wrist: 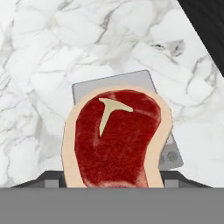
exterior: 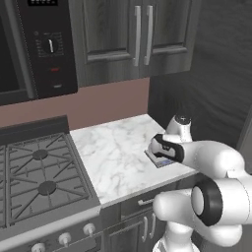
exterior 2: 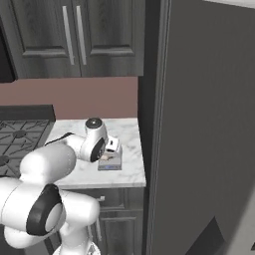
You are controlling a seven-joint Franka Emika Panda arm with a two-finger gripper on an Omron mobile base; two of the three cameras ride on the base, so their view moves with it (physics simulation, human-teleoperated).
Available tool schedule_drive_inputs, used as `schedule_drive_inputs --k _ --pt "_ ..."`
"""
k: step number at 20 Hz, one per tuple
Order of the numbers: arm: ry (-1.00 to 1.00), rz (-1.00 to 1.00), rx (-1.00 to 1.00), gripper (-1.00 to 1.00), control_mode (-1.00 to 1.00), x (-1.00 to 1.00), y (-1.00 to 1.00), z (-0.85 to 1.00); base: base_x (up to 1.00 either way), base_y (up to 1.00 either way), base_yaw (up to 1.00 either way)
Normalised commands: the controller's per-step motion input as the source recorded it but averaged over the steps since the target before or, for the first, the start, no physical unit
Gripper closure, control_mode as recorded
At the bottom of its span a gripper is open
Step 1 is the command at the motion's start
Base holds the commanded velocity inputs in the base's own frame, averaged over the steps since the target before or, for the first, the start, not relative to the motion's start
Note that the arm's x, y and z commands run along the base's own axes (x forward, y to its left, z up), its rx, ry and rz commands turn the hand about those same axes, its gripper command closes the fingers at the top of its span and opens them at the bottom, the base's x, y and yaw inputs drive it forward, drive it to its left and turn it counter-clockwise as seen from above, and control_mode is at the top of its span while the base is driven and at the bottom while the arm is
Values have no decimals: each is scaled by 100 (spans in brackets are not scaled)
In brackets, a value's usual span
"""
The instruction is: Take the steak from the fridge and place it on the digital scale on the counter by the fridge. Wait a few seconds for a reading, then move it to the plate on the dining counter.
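The steak (wrist: 116, 140), red with a tan rim, fills the space between my two fingertips in the hand view. It hangs just over or on the digital scale (wrist: 140, 81), a flat grey pad; contact cannot be told. My gripper (wrist: 111, 179) is shut on the steak. From the base views, my hand (exterior: 165, 147) is low over the scale (exterior: 160, 161) near the counter's (exterior: 118, 152) front right corner. A tan sliver of steak (exterior 2: 104, 157) shows under the gripper (exterior 2: 107, 153) above the scale (exterior 2: 110, 165). The grey fridge (exterior 2: 209, 124) stands right of the counter (exterior 2: 127, 134). The plate and dining counter are out of view.
A gas stove (exterior: 39, 172) adjoins the counter on the left, with a black oven panel (exterior: 44, 44) above it. Dark cupboards (exterior: 138, 34) hang over the counter, above a pink back wall (exterior: 98, 103). Bare marble lies left of the scale.
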Motion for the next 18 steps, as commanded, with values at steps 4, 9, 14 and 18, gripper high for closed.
schedule_drive_inputs --k 4,9,14,18 --pt "0 0 0 100 -100 18 0 -36 0 0 0" --pt "0 0 0 100 -100 23 0 -34 0 0 0" --pt "-1 0 0 100 -100 27 0 -11 0 0 0" --pt "-3 0 0 100 -100 11 0 0 0 0 0"
